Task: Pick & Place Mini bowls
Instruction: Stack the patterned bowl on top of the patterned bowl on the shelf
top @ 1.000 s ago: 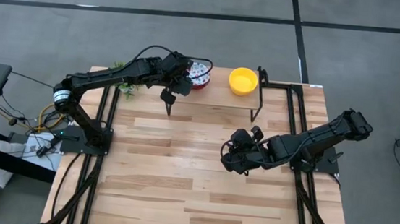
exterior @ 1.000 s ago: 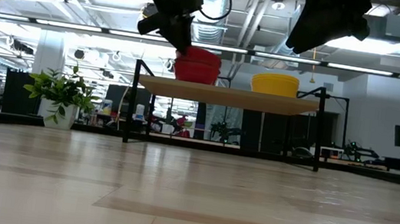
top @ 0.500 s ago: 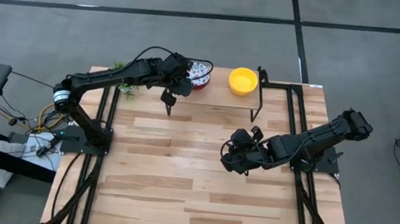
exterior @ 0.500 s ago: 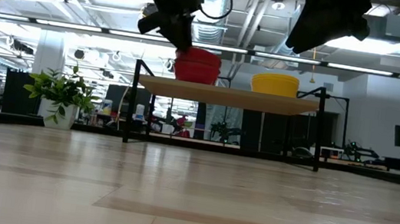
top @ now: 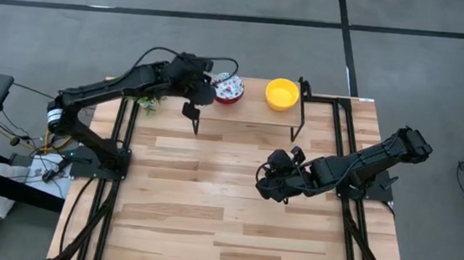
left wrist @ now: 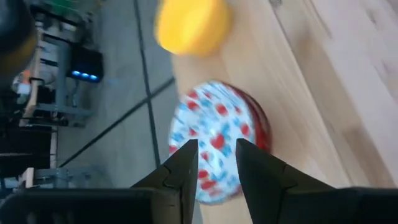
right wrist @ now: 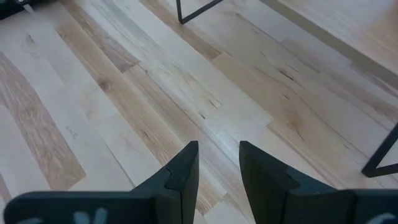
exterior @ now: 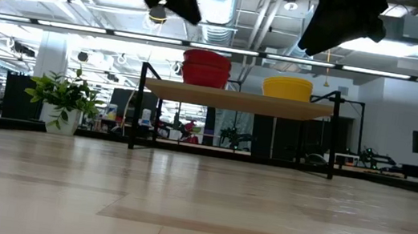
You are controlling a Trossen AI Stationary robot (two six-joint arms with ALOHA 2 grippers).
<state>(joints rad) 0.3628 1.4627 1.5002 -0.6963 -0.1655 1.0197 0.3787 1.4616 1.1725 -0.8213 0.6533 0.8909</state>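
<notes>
Overhead, the left gripper hung above the raised wooden shelf at the far edge of the table, just beside the floral mini bowl and clear of it. Its two dark fingers stood slightly apart with nothing between them, and past them the wrist camera saw the floral bowl's white inside with red and blue flowers and its red outer wall. From table height that bowl looked like a red stack, though how many bowls sat in it could not be told. It rested on the shelf's left part, with the yellow mini bowl well apart to its right on the same shelf. A small potted plant stood at the table's far left corner, beside the shelf's black metal legs. The right gripper hovered over the bare middle of the table, near the right side, its fingers a little apart and holding nothing, with only wood planks beneath.
</notes>
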